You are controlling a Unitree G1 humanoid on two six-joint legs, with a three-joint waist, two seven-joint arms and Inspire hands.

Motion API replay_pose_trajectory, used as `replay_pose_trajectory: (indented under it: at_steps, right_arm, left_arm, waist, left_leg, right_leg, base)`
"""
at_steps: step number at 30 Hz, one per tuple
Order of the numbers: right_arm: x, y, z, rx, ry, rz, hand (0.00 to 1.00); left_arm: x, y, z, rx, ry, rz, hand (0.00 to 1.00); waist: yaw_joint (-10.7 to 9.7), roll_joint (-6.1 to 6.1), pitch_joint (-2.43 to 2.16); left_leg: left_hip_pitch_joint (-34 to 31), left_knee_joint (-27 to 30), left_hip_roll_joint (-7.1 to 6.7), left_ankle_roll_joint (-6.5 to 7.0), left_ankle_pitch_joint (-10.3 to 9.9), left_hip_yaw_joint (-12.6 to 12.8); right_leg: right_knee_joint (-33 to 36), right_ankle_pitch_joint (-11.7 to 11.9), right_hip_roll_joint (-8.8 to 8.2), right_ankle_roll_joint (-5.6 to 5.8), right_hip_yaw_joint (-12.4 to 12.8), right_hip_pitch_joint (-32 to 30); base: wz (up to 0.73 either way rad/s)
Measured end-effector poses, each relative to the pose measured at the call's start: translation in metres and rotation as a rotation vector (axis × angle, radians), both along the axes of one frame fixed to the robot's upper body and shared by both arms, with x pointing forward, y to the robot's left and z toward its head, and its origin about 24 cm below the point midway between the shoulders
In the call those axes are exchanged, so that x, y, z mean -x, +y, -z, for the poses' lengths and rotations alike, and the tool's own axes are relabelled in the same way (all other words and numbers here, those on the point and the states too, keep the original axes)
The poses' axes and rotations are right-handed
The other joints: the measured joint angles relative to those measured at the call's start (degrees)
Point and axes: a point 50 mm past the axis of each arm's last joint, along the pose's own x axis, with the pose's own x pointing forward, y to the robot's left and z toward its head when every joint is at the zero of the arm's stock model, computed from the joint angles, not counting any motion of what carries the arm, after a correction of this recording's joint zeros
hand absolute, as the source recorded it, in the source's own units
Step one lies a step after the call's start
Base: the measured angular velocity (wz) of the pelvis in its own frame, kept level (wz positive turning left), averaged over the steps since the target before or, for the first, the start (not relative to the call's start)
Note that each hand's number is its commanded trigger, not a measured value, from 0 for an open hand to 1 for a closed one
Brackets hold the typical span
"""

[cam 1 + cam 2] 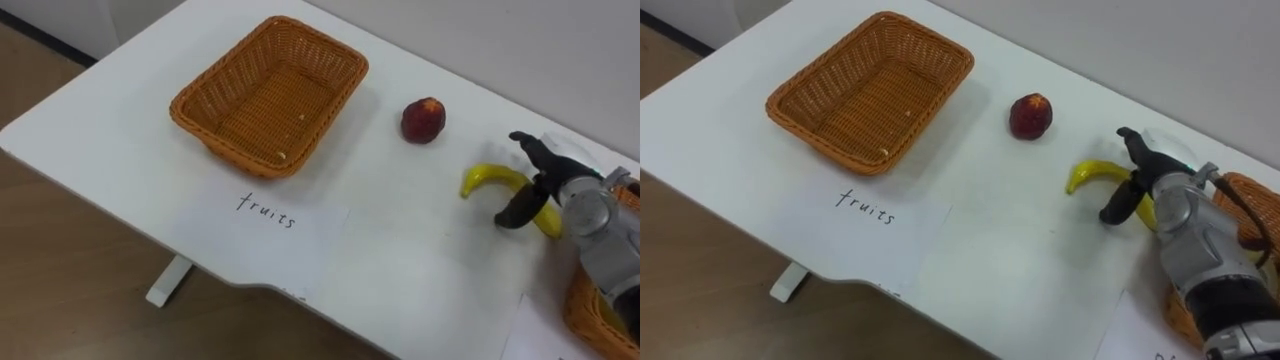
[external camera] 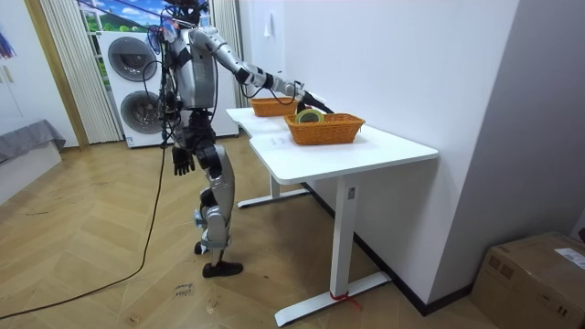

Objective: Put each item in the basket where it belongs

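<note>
A yellow banana (image 1: 488, 178) lies on the white table (image 1: 400, 270) toward my right. My right hand (image 1: 565, 192) sits over its right half, open, with dark fingers (image 1: 530, 150) beyond the banana and the thumb on its near side. A red peach-like fruit (image 1: 423, 120) rests a little to the left of the banana. The fruit basket (image 1: 190, 100), wicker and empty, stands at the left behind a paper label (image 1: 275, 225). My left hand (image 2: 183, 163) hangs relaxed at my side in the room view.
A second wicker basket (image 1: 585, 310) stands at the right edge under my right forearm; in the room view it (image 2: 329, 130) holds a green roll (image 2: 311, 116). I stand at the table's long side. The table's front edge runs close below the label.
</note>
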Motion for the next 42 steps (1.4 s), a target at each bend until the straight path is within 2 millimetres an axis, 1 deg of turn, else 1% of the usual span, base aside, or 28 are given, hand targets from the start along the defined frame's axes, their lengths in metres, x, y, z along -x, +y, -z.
replay_pose_trajectory:
  at_steps: [3,5,9,14,21,24,27,30,32,34,39,42]
  right_arm:
    - [-0.002,0.0,0.0,0.005,0.005,-0.001,0.0]
    - [-0.002,0.0,0.0,0.007,0.004,0.0,0.0]
    - [-0.005,-0.001,-0.001,0.013,0.011,0.007,0.0]
    - [-0.004,-0.004,0.003,0.017,0.034,0.018,0.0]
    - [-0.003,-0.003,0.005,0.007,0.061,0.011,0.0]
    - [-0.004,-0.001,0.006,-0.009,0.077,0.001,0.0]
    - [-0.005,0.004,0.008,-0.003,0.113,-0.03,0.0]
    - [-0.006,0.003,0.01,-0.003,0.171,-0.044,0.0]
    - [-0.002,-0.002,0.015,-0.01,0.231,-0.044,0.0]
    - [-0.001,-0.003,0.017,-0.022,0.255,-0.04,0.0]
    - [-0.002,-0.008,0.017,-0.054,0.307,-0.021,0.0]
    - [-0.003,-0.012,0.013,-0.06,0.323,-0.011,0.0]
  left_arm:
    - [0.0,0.001,0.0,-0.003,0.0,0.001,0.0]
    - [-0.002,0.001,-0.001,-0.007,-0.004,0.013,0.0]
    - [-0.004,0.002,-0.001,-0.013,-0.006,0.022,0.0]
    - [-0.01,0.001,-0.002,-0.021,-0.018,0.034,0.0]
    - [-0.013,0.001,-0.002,-0.022,-0.024,0.047,0.0]
    - [-0.017,0.004,-0.004,-0.031,-0.031,0.056,0.0]
    - [-0.023,0.006,-0.006,-0.038,-0.035,0.088,0.0]
    - [-0.027,0.004,-0.006,-0.027,-0.047,0.109,0.0]
    - [-0.03,0.001,-0.006,-0.017,-0.05,0.134,0.0]
    - [-0.03,0.0,-0.005,-0.015,-0.045,0.143,0.0]
    - [-0.031,0.001,-0.005,-0.002,-0.039,0.172,0.0]
    - [-0.034,0.002,-0.007,0.012,-0.044,0.183,0.0]
  waist:
    - [0.0,0.04,0.02]
    - [0.0,-0.07,-0.06]
    - [0.2,-0.07,-0.09]
    - [0.4,-0.06,-0.08]
    - [0.5,-0.13,-0.11]
    - [0.4,-0.59,-0.37]
    - [0.3,-0.88,-0.42]
    - [0.8,-0.83,-0.36]
    - [1.8,-0.86,-0.33]
    - [2.0,-0.84,-0.15]
    - [2.3,-0.66,0.11]
    - [2.8,-1.09,0.35]
  left_leg:
    - [-0.2,0.1,-0.01,-0.01,0.0,-0.2]
    - [-0.9,0.5,-0.07,-0.03,0.0,-0.9]
    - [-1.6,0.9,-0.05,-0.08,0.0,-1.0]
    - [-1.8,1.5,-0.07,-0.11,0.0,-1.3]
    - [-2.6,1.8,-0.1,-0.23,0.0,-1.8]
    - [-3.2,1.8,-0.13,-0.48,0.2,-2.2]
    - [-3.5,1.9,-0.21,-0.64,0.3,-2.6]
    - [-3.6,2.3,-0.25,-0.63,0.3,-2.6]
    - [-3.5,2.4,-0.29,-0.61,0.3,-2.6]
    - [-3.6,2.4,-0.31,-0.65,0.3,-2.6]
    - [-4.0,2.6,-0.43,-0.87,0.4,-2.8]
    - [-4.5,2.6,-0.47,-1.05,0.8,-3.0]
  right_leg:
    - [0.0,0.0,-0.01,0.0,-0.2,0.0]
    - [0.0,0.0,-0.05,-0.02,-0.8,-0.3]
    - [0.0,0.1,-0.05,-0.2,-1.3,-0.8]
    - [0.1,0.2,-0.12,-0.3,-2.4,-0.8]
    - [0.1,0.3,-0.08,-0.42,-2.7,-1.1]
    - [0.1,0.4,0.03,-0.6,-2.7,-1.6]
    - [0.1,0.4,0.1,-0.67,-2.7,-1.6]
    - [0.1,0.5,0.09,-0.76,-2.8,-1.5]
    - [0.1,0.7,0.09,-0.78,-2.9,-1.4]
    - [0.1,0.8,0.08,-0.83,-2.8,-1.4]
    - [-0.1,1.0,0.04,-0.99,-2.9,-1.8]
    - [-1.2,1.0,0.11,-1.04,-2.8,-1.9]
  base:
    - [0.03]
    - [0.09]
    - [0.04]
    - [0.03]
    - [0.0]
    - [0.04]
    - [0.08]
    - [0.0]
    - [0.0]
    - [0.0]
    - [0.0]
    - [0.02]
